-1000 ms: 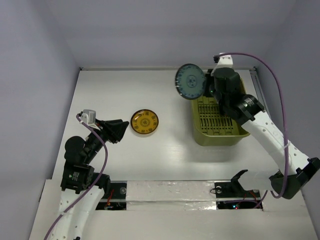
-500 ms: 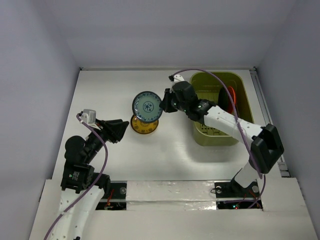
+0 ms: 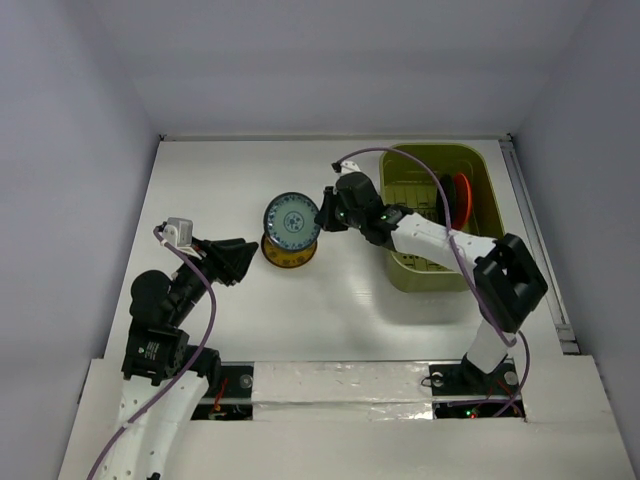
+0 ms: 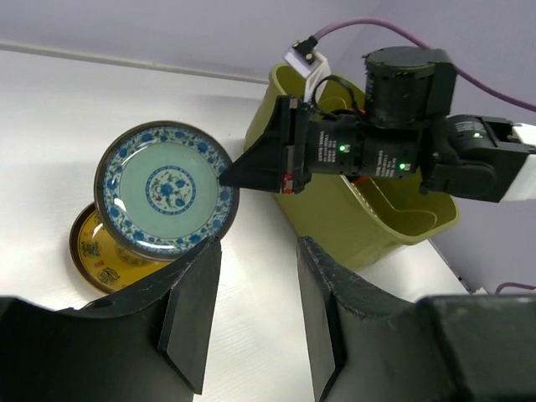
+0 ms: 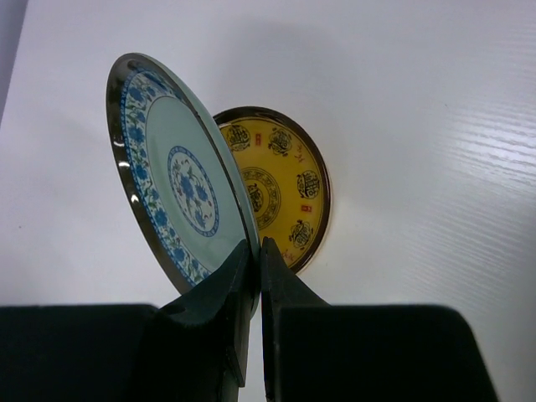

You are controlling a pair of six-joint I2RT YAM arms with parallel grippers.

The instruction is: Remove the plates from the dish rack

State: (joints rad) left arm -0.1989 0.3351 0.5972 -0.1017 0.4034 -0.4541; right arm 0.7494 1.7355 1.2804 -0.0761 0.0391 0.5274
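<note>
The left tool (image 3: 242, 262) sits open and empty by the near left corner of the surface (image 3: 200, 180). In the middle lies the yellow plate (image 3: 285, 257). The right tool (image 3: 325, 212) pinches the blue plate (image 3: 291, 219) by its rim, tilted over the yellow one. At the far right corner, the green dish rack (image 3: 440, 281) holds an orange-red plate (image 3: 463, 195).

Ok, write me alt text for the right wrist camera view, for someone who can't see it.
The right gripper pinches the rim of a blue-patterned plate, holding it tilted on edge over a white table. Just beyond it, a yellow patterned plate lies flat on that surface.
</note>
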